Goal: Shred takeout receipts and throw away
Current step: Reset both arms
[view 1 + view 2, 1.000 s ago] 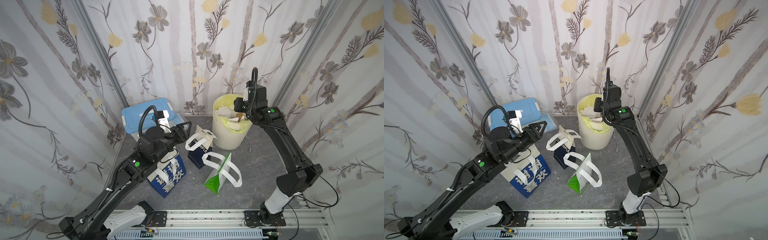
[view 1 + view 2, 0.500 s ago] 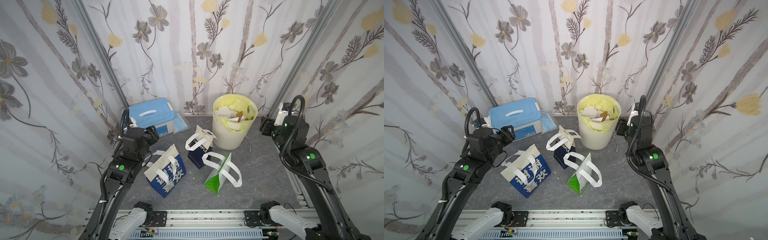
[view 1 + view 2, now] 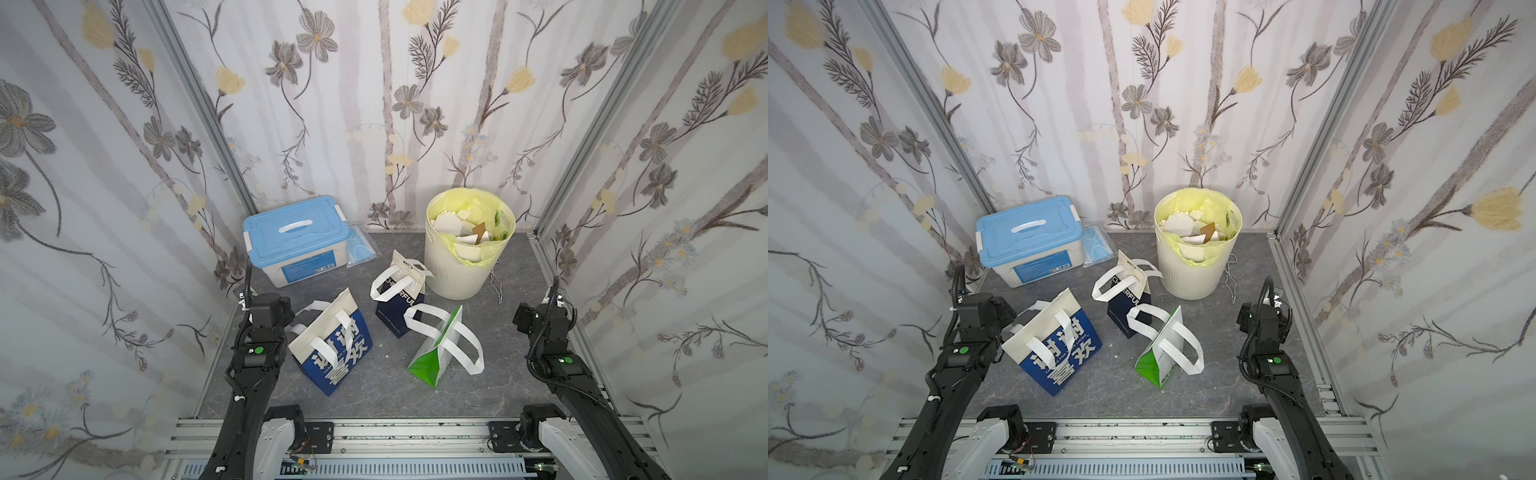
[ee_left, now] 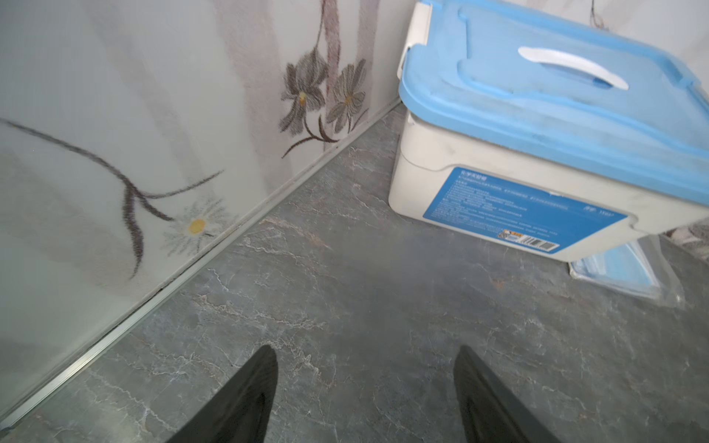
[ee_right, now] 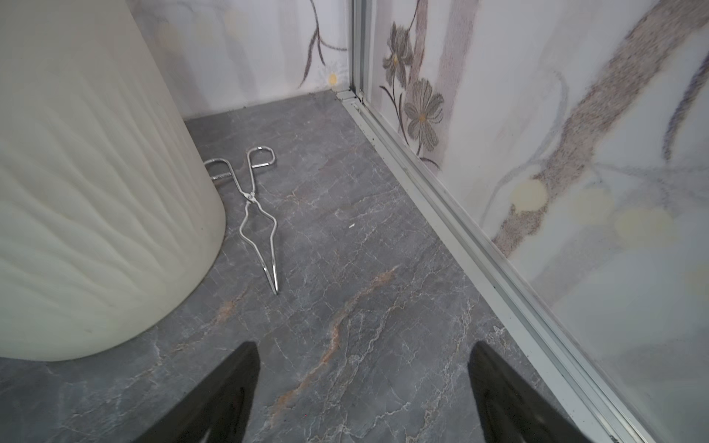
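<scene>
White receipt scraps (image 3: 451, 226) piled in bin (image 3: 453, 278), ahead and leftward of right pincer (image 5: 362, 345), spread wide, empty; left pincer (image 4: 366, 351) slightly narrower, empty, facing blue-lidded box (image 4: 498, 126).

The blue bag (image 3: 1063, 357) is carrying big white characters, 谢谢喜欢, with a small line between the rows: THANKS FOR YOUR LIKING. The navy bag (image 3: 1121, 321) is showing white letters partly covered by its handle: CH…ERFUL. The storage box's blue label (image 4: 525, 214) is bearing a barcode and print too small to read.
</scene>
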`<act>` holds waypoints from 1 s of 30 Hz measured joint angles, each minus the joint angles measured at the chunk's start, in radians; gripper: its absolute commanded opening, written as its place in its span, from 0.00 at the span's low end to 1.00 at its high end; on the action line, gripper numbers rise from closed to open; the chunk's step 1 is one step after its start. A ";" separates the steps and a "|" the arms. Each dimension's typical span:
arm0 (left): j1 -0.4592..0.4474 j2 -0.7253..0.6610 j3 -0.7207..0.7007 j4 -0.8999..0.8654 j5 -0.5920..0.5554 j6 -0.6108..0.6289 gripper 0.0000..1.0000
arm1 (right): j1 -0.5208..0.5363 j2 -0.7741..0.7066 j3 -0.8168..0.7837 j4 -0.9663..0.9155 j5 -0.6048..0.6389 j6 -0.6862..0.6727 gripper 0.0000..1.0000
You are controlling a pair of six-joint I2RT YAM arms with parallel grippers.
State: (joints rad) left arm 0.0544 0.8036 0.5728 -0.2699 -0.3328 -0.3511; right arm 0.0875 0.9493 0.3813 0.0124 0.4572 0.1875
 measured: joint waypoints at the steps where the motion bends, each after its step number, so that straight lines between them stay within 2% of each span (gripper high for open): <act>1: 0.000 0.000 -0.024 0.029 0.017 0.017 0.77 | -0.005 0.014 -0.026 0.047 -0.017 -0.011 0.90; 9: 0.001 0.042 -0.203 0.315 0.135 0.141 0.81 | -0.047 0.160 -0.188 0.523 -0.171 -0.072 0.92; 19: 0.001 0.154 -0.328 0.621 0.216 0.172 0.83 | -0.072 0.438 -0.140 0.943 -0.315 -0.122 0.94; 22: 0.001 0.206 -0.339 0.700 0.228 0.175 0.83 | -0.106 0.515 -0.146 1.015 -0.383 -0.124 0.98; 25: 0.001 0.258 -0.345 0.780 0.232 0.180 0.83 | -0.142 0.528 -0.148 1.056 -0.412 -0.120 1.00; 30: 0.001 0.366 -0.350 0.911 0.234 0.188 0.84 | -0.142 0.531 -0.150 1.098 -0.454 -0.111 1.00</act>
State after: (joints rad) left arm 0.0551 1.1698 0.2226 0.6411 -0.0990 -0.1627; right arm -0.0544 1.4803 0.2317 1.1103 0.0029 0.0769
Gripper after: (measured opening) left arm 0.837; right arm 0.996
